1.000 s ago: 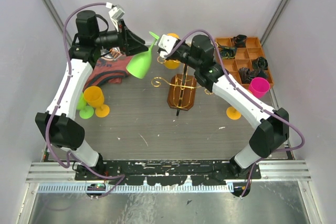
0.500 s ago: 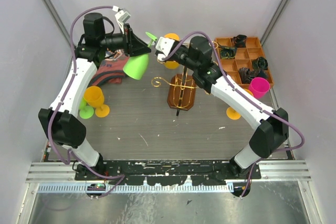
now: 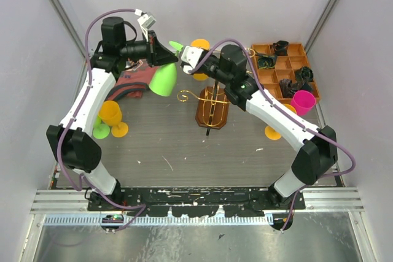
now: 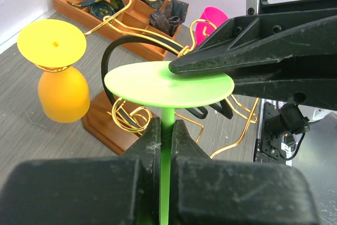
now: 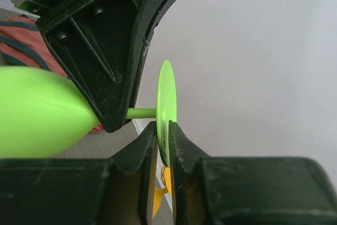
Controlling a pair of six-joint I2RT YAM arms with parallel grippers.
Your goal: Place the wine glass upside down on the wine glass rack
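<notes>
A lime green wine glass [image 3: 163,81] hangs in the air to the left of the wine glass rack [image 3: 212,107], bowl tilted down to the left. My left gripper [image 3: 167,58] is shut on its thin stem, which runs between my fingers in the left wrist view [image 4: 166,125]. My right gripper [image 3: 183,53] straddles the rim of the glass's round foot [image 5: 167,93], its jaws only slightly parted, one on each side of the disc [image 5: 164,127]. The rack's gold wire scrolls [image 4: 158,46] and brown base [image 4: 105,127] lie just beyond the foot [image 4: 168,82].
An orange glass [image 4: 60,93] hangs upside down on the rack's far arm. Another orange glass [image 3: 112,116] and a green one [image 3: 97,130] stand at the left, beside a red cloth [image 3: 129,84]. A pink glass [image 3: 303,101] and a compartmented wooden tray [image 3: 288,47] are at the right.
My left gripper has closed onto the green stem. The glass has swung bowl-down. My right jaws, shut on the foot before, have eased apart a little.
</notes>
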